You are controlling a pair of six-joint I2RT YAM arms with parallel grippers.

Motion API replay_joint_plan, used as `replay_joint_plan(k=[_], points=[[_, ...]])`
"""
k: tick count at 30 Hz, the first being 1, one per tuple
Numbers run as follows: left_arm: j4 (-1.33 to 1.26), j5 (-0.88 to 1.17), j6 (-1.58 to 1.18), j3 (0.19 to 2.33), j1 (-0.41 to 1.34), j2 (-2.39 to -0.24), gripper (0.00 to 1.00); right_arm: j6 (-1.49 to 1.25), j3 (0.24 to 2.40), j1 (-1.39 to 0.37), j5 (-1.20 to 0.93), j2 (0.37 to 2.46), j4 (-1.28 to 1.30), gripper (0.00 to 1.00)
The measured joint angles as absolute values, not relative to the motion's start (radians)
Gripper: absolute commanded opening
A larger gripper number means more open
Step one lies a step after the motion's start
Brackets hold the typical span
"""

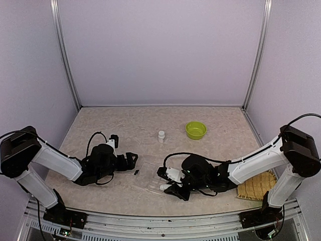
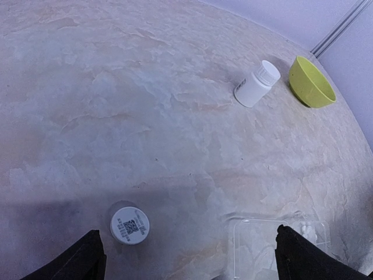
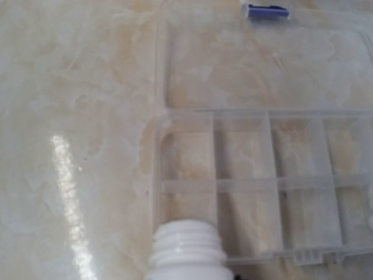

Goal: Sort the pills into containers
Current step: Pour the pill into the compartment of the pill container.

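Note:
A clear pill box (image 3: 243,184) with its row of small containers lies open on the table; its edge shows faintly in the top view (image 1: 149,179) and the left wrist view (image 2: 256,233). No pills show in any view. My right gripper (image 1: 169,182) is shut on an uncapped white bottle (image 3: 188,248), tilted with its threaded neck over the box's near right corner. A little to the left of the box my left gripper (image 2: 186,248) hangs wide open, holding nothing. A white cap with a printed code (image 2: 130,225) lies by its left finger.
A capped white bottle (image 1: 161,134) stands at mid-table, with a lime-green bowl (image 1: 195,130) to its right. A small dark-blue item (image 3: 265,10) lies just left of the box. A woven mat (image 1: 258,186) lies at the right edge.

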State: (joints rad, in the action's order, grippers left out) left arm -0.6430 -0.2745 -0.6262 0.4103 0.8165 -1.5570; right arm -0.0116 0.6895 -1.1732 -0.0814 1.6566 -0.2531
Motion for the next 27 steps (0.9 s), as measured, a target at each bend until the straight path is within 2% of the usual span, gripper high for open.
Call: replay_joint_plan(k=[27], points=[[-0.644, -0.273, -0.629, 0.410, 0.819, -1.565, 0.99, 0.019, 0.801, -1.198, -0.036, 1.689, -0.083, 0.20]])
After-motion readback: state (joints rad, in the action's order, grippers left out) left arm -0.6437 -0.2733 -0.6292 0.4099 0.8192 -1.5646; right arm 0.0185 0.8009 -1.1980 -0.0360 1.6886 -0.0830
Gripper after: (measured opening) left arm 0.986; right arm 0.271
